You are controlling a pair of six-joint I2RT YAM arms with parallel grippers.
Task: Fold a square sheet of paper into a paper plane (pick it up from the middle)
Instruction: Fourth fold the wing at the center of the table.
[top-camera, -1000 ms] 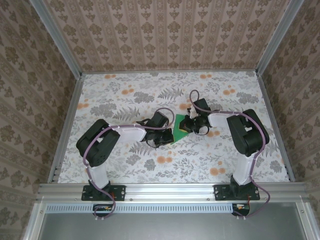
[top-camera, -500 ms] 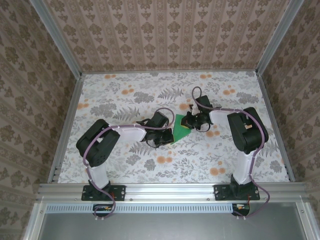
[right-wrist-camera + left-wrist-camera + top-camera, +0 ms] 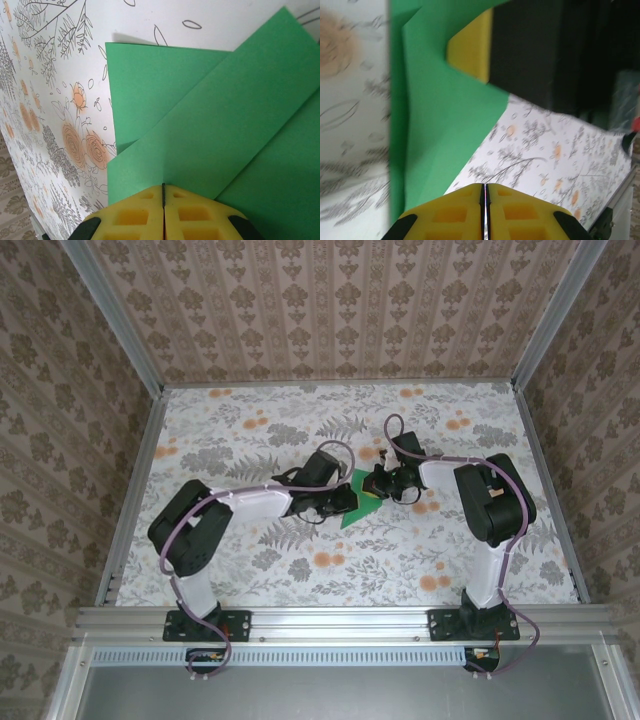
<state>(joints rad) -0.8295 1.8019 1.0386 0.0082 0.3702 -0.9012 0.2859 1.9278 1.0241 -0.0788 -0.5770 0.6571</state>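
— Paper (image 3: pixel 357 508): where do we find it?
— Part-folded, flat on the tabletop (image 3: pixel 250 430). Our right end effector (image 3: pixel 163 187), pressed together, likely pins the fold; our left end effector (image 3: pixel 485 186), slightly open, sits at its edge.

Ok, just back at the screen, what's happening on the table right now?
Both arms meet mid-table over the green sheet of paper, which lies partly folded on the floral tablecloth, one flap laid diagonally over another layer. The right hand is shut, tips at the flap's edge; the left wrist view shows one of its yellow pads against the paper. The left hand is slightly open, at the sheet's other side. Whether either pinches the paper is unclear. No finished plane yet.
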